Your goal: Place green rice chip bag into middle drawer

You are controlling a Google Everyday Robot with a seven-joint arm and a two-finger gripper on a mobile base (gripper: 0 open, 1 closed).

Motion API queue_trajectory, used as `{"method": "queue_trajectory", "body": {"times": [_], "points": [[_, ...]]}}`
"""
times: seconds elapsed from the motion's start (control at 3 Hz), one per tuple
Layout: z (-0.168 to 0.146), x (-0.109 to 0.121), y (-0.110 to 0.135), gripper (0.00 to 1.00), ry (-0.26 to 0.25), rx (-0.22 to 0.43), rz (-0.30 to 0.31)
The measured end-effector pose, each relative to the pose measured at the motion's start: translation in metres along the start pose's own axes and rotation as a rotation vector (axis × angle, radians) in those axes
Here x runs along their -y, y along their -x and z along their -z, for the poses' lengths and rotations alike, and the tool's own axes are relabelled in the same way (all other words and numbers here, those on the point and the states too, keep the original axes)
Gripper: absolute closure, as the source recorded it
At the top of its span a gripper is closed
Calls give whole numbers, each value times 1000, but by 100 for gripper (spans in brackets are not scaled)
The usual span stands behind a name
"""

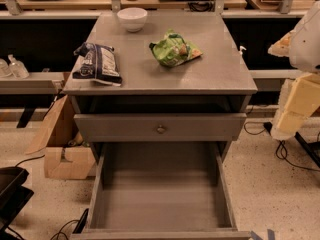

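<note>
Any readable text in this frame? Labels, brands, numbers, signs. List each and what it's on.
Nothing here can be read.
green rice chip bag: yellow-orange and white print, too blurred to read.
dark blue-and-white bag: white print, too blurred to read.
white bowl, knobbed drawer front, middle drawer: no text visible.
hand, at the right edge beside the cabinet: no markings visible.

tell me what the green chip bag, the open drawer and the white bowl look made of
Green rice chip bag: glossy plastic film, crinkled with highlights. Middle drawer: probably grey-painted wood, matte, flat boards. Bowl: likely glazed ceramic, smooth white sheen. The hand hangs at the right edge, away from the bag.
</note>
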State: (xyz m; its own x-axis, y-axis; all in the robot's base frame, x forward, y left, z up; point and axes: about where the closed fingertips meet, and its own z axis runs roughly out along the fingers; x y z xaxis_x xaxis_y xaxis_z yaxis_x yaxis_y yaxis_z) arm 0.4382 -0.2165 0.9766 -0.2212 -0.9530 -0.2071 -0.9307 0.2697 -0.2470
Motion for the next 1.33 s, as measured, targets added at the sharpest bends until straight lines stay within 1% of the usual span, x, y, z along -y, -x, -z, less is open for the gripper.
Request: {"method": "queue_trajectory", "body": {"times": [0.33, 0.67, 1.0, 1.33], "points": [[0, 0, 0, 0, 0, 0, 0], [6, 9, 24, 0, -64, 13, 136], [8, 35, 78, 0, -165, 37, 409], [7, 48, 122, 0, -237, 84, 642]]}}
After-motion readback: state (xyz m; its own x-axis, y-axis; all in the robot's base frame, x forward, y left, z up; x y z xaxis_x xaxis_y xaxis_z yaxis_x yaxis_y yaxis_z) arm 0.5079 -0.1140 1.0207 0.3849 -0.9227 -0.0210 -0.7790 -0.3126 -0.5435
